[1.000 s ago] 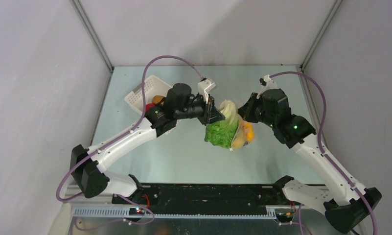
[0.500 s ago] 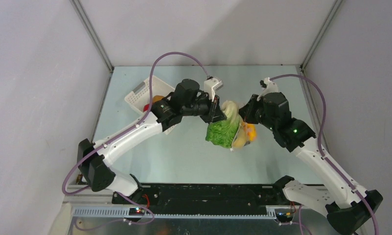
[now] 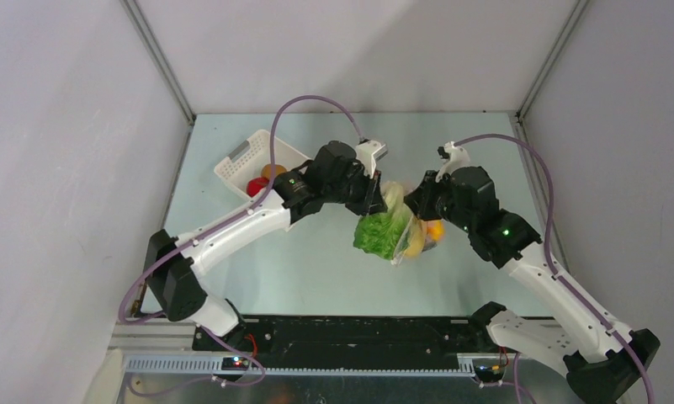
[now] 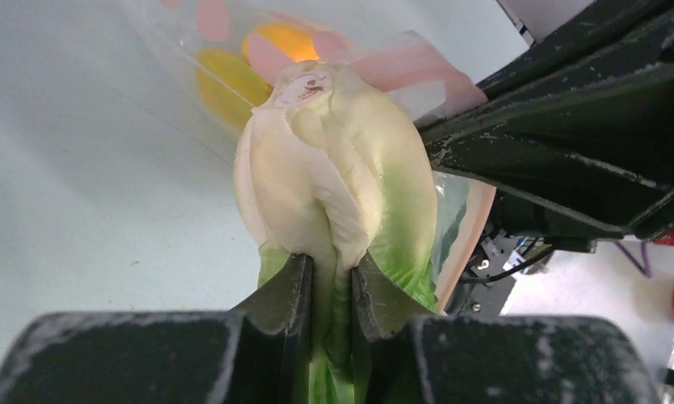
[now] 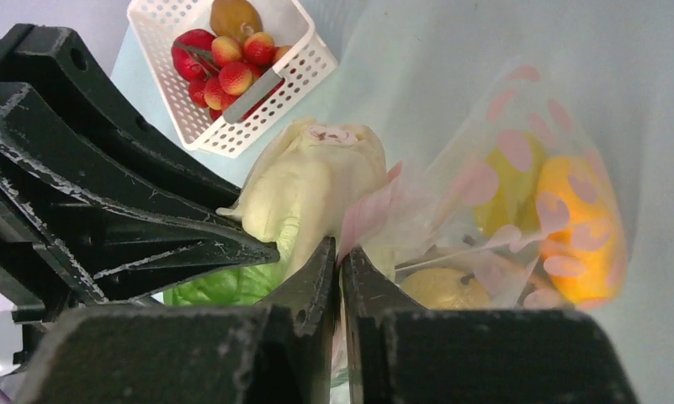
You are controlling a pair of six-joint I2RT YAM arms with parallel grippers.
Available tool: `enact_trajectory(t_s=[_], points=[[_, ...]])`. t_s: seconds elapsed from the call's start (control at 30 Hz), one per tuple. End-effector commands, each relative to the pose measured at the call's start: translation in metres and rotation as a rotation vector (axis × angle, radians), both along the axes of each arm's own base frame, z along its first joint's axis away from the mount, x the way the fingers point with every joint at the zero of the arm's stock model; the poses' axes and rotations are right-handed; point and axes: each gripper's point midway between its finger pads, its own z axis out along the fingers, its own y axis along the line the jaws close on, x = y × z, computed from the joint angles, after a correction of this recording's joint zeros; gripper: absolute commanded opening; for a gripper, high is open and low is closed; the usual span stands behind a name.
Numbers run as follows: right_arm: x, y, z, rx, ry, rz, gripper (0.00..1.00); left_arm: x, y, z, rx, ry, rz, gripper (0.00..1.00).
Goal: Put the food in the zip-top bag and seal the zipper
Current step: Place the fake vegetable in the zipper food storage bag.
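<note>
Partway — yellow and orange food (image 5: 581,219) sits in the zip-top bag (image 5: 518,151), held up by the right gripper (image 5: 342,252) pinching its rim, the left gripper (image 4: 331,278) clamps the cabbage (image 4: 333,160) at its mouth (zipper (image 5: 368,212) unsealed) — red fruits (image 5: 232,71) wait in the basket (image 5: 308,59).

We see a pale blue-green surface (image 3: 316,278). Toward its far left corner sits a white lattice basket (image 3: 239,158) holding small red toy fruits (image 5: 235,77). We cannot tell whether the zip-top bag (image 3: 417,244) touches the surface at mid-table.
</note>
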Motion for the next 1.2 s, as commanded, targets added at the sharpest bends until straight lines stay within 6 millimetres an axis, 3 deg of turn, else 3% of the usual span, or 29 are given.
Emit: enact_trajectory(t_s=[0.0, 0.07, 0.2, 0.4, 0.67, 0.73, 0.93, 1.03, 1.17], points=[[-0.014, 0.007, 0.034, 0.103, 0.004, 0.003, 0.15, 0.012, -0.015, 0.009, -0.064, 0.048, 0.124, 0.00], [-0.018, -0.004, 0.011, 0.041, 0.082, -0.043, 0.21, 0.013, -0.023, 0.019, -0.123, 0.060, 0.129, 0.00], [-0.025, -0.008, 0.002, 0.016, 0.123, -0.058, 0.32, 0.019, -0.028, 0.027, -0.172, 0.083, 0.176, 0.00], [-0.022, -0.009, 0.001, 0.004, 0.112, -0.078, 0.29, 0.019, -0.033, 0.029, -0.189, 0.087, 0.162, 0.00], [-0.024, -0.028, -0.025, -0.064, 0.200, -0.248, 0.29, 0.023, -0.030, 0.026, -0.183, 0.084, 0.194, 0.00], [-0.028, -0.025, -0.032, -0.076, 0.224, -0.251, 0.29, 0.023, -0.031, 0.026, -0.188, 0.088, 0.194, 0.00], [-0.034, -0.022, -0.042, -0.111, 0.242, -0.276, 0.19, 0.024, -0.032, 0.024, -0.184, 0.097, 0.208, 0.00], [-0.037, -0.024, -0.040, -0.110, 0.228, -0.293, 0.01, 0.027, -0.029, 0.024, -0.176, 0.097, 0.231, 0.00], [-0.037, -0.013, -0.028, -0.072, 0.177, -0.237, 0.00, 0.035, -0.025, 0.020, -0.139, 0.116, 0.297, 0.00]])
